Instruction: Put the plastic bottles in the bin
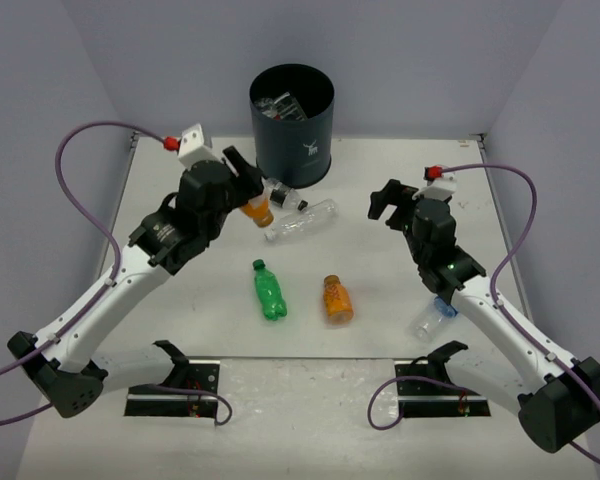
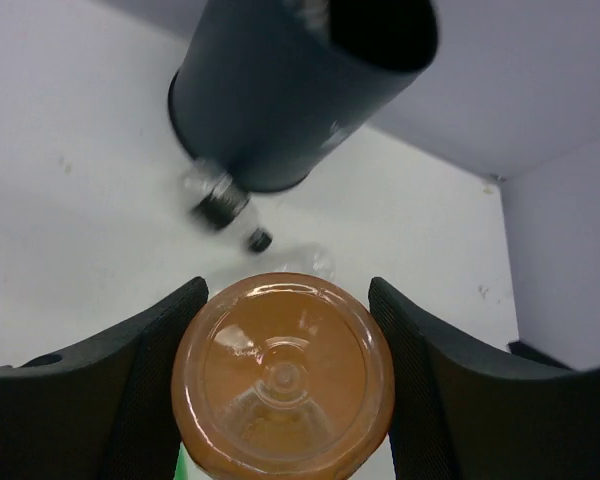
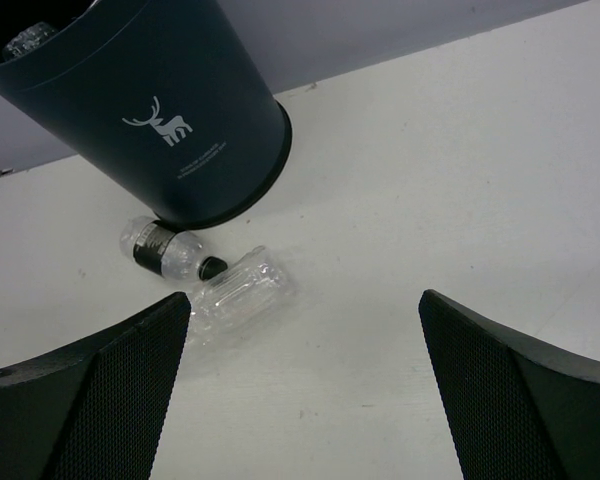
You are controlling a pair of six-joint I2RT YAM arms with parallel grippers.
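L gripper (image 2: pixel 285 290) is clamped on a short orange bottle (image 2: pixel 283 375), just front-left of the bin (image 2: pixel 270 110), w/ a black-capped clear bottle (image 2: pixel 220 200) lying at the bin's foot. R gripper (image 3: pixel 302 300) gapes wide, nothing in it, front-right of the bin. A green bottle (image 1: pixel 268 290) and a 2nd orange bottle (image 1: pixel 337 299) lie further out in front of the bin.

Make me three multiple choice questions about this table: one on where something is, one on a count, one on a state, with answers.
1. Where is the green bottle? A in the bin; B lying on the table; C held up.
2. How many orange bottles show? A one; B four; C two.
3. The left end effector is: A shut on an orange bottle; B open, empty; C out of view.
Answers: B, it lies flat there; C, one gripped, one loose; A, its fingers clamp the bottle's sides.
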